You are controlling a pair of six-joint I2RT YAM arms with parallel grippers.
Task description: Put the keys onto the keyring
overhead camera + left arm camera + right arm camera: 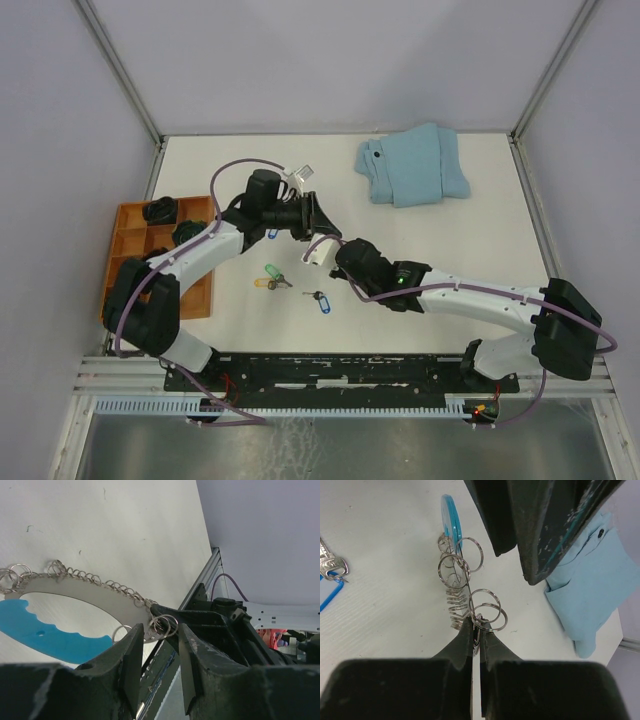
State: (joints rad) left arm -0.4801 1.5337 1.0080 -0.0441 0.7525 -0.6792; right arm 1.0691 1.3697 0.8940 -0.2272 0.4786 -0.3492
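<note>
The right claw (476,629) is pressed together on the thin metal rim of the keyring (451,525), pinching it among the small rings (485,605). The keyring's long axis runs straight out from that claw's tips, edge-on, with the blue section at the far end. The left claw (160,630) faces the pinched end, its jaws spread, with one small ring just ahead of its tips. A folded blue cloth (590,585) lies to the right claw's right. A blue-tagged key (330,572) lies on the bench (380,525) to its left.

Robotics lab cell: left arm (200,255) and right arm (480,300) bolted beside a white table (480,250), aluminium frame (120,70), grey panels (330,60).
</note>
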